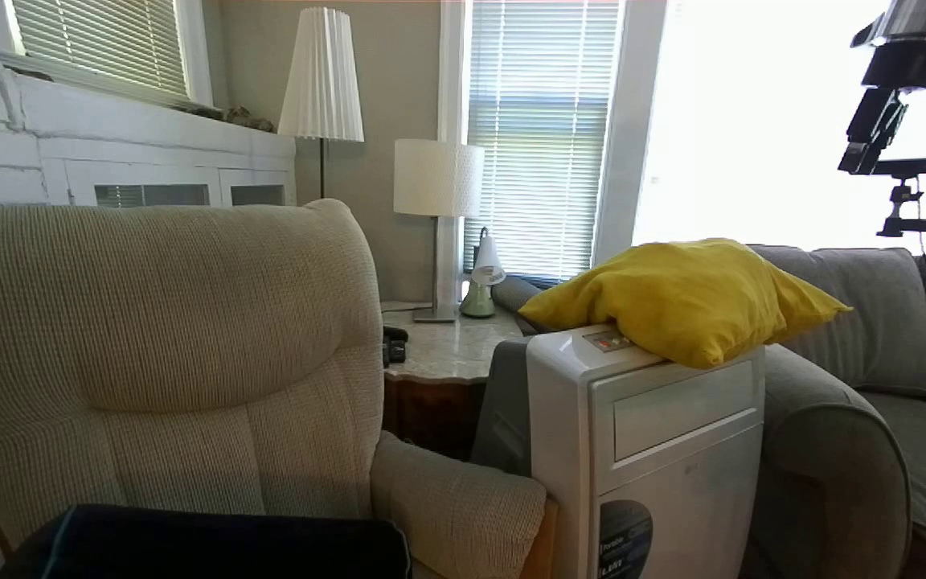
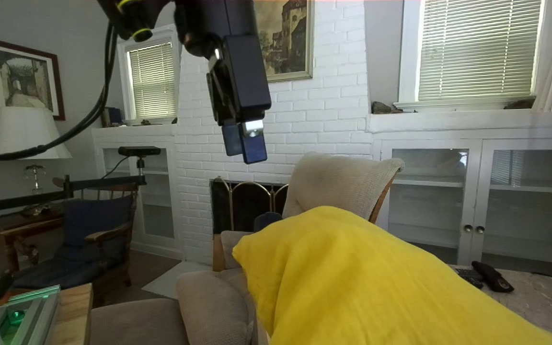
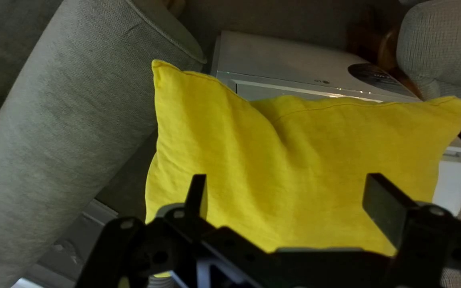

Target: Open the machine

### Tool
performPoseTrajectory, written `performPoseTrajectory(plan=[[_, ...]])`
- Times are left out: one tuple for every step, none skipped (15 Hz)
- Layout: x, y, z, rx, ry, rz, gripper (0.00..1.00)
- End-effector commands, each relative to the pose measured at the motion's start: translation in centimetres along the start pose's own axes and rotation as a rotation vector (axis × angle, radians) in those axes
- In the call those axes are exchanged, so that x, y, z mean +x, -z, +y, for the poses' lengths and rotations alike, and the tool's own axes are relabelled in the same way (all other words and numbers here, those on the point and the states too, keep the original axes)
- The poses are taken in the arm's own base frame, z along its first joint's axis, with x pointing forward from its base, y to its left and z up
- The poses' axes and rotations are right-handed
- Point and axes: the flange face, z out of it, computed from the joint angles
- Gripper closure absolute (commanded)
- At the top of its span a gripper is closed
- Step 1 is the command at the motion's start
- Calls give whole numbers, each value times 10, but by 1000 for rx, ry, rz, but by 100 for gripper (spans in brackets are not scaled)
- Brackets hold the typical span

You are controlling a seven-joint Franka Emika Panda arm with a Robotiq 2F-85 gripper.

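The machine (image 1: 680,482) is a tall white boxy appliance with a closed horizontal flap (image 1: 688,414) near the top of its front. A small control panel (image 1: 608,340) shows on its top. A yellow cushion (image 1: 672,297) lies over most of the top. In the wrist view the machine's front (image 3: 278,60) shows beyond the cushion (image 3: 314,160). In an exterior view the cushion (image 2: 343,278) hides the machine. My gripper (image 3: 286,194) is open and empty, with the cushion behind its fingers. It hangs high and apart from both, in both exterior views (image 1: 858,161) (image 2: 245,146).
A beige armchair (image 1: 230,322) stands beside the machine. A grey sofa (image 1: 841,418) has its arm on the machine's other side. A side table (image 1: 463,346) with lamps (image 1: 439,177) is behind. A camera on a bar (image 1: 925,166) stands near the gripper in that view.
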Motion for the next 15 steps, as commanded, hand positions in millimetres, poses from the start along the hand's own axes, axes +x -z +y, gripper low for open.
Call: performPoseTrajectory(plan=[[0, 1, 0, 0, 0, -1, 0], [0, 1, 0, 0, 0, -1, 0], [0, 1, 0, 0, 0, -1, 0], [0, 1, 0, 0, 0, -1, 0], [0, 1, 0, 0, 0, -1, 0], [0, 1, 0, 0, 0, -1, 0], [0, 1, 0, 0, 0, -1, 0], [0, 1, 0, 0, 0, -1, 0], [0, 1, 0, 0, 0, -1, 0], [0, 1, 0, 0, 0, -1, 0], [0, 1, 0, 0, 0, -1, 0], [3, 0, -6, 1, 1, 9, 0], [4, -1, -13, 7, 14, 6, 0], [5, 0, -23, 10, 28, 7, 0], [6, 0, -32, 16, 42, 7, 0]])
